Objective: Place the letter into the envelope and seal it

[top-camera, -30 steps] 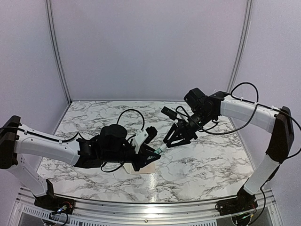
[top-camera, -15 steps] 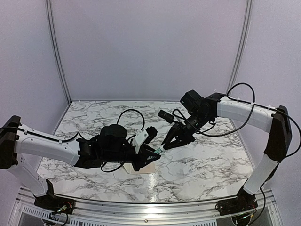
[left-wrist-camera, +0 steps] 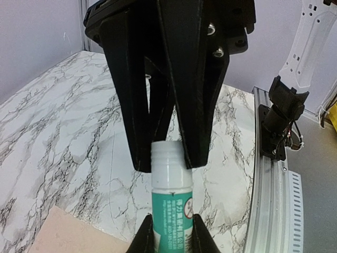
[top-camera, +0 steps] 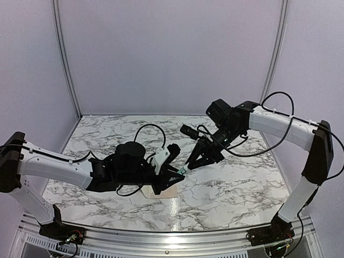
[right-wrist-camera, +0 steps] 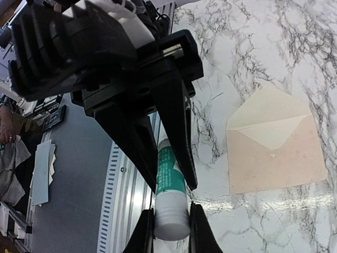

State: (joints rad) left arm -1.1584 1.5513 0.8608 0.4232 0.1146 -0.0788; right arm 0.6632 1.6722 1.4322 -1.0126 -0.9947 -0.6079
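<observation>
A glue stick (left-wrist-camera: pixel 171 197) with a green label and a white cap is held up off the table between both arms. My left gripper (left-wrist-camera: pixel 171 234) is shut on its green body. My right gripper (right-wrist-camera: pixel 171 230) faces it head-on, its fingers pressed against both sides of the white cap (right-wrist-camera: pixel 171 219). From above, the two grippers meet tip to tip, left (top-camera: pixel 174 175) and right (top-camera: pixel 191 163). The envelope (right-wrist-camera: pixel 274 150) lies flat on the table with its triangular flap open, partly under my left arm (top-camera: pixel 161 194). The letter is hidden from view.
The marble table (top-camera: pixel 226 183) ends at a metal rail (top-camera: pixel 172 239) along the near edge. Purple walls enclose the back and both sides. A black cable loops above my left wrist (top-camera: pixel 153 129).
My right gripper has stayed by the glue stick and its jaws have closed from wide open onto the cap. The left arm and the glue stick have stayed still.
</observation>
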